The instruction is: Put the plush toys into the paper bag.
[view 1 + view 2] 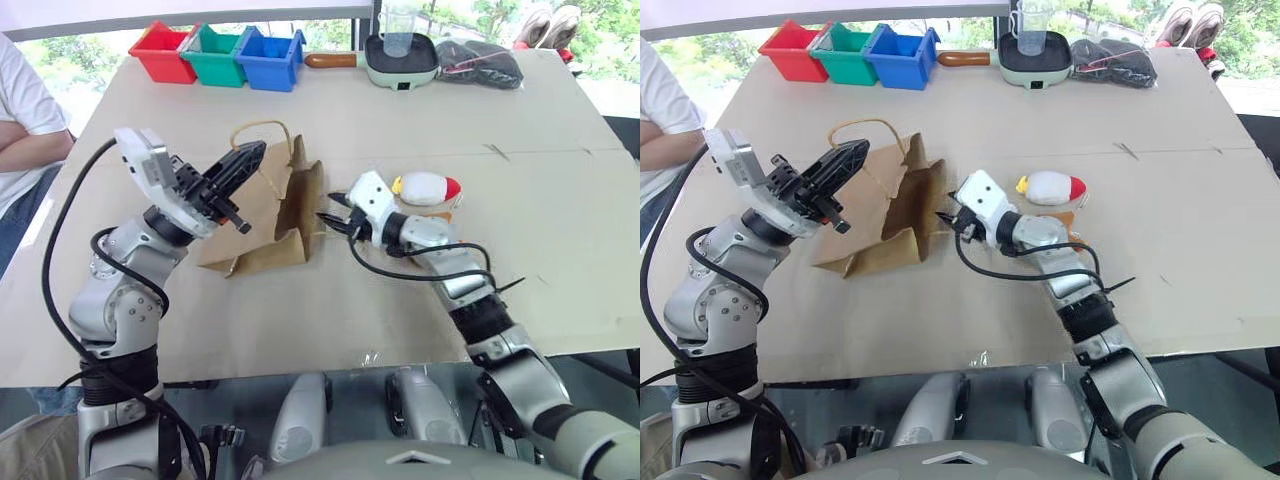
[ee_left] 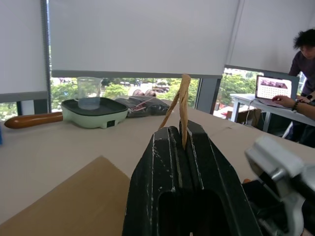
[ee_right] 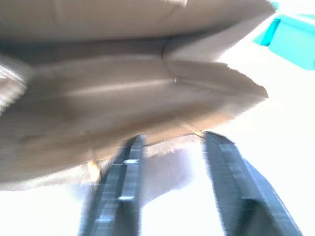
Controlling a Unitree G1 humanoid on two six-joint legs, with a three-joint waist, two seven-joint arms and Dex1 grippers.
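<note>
The brown paper bag (image 1: 285,215) lies on the table with its mouth lifted and turned toward my right side. My left gripper (image 1: 256,152) is shut on one twisted tan handle (image 2: 183,110) and holds that side of the bag up. My right gripper (image 1: 330,214) is level at the bag's mouth, open, with nothing between its fingers (image 3: 129,162); the bag's rim (image 3: 216,83) sits just past them. The white plush toy (image 1: 428,188), with red and yellow ends, lies on the table behind my right wrist. An orange-brown bit (image 1: 1064,217) shows beside it, mostly hidden by my arm.
Red (image 1: 163,52), green (image 1: 217,56) and blue (image 1: 268,60) bins stand at the back left. A pale green pan (image 1: 400,62) holding a clear cup and a dark bundle (image 1: 480,62) sit at the back. A person's arm (image 1: 28,150) is at the left edge.
</note>
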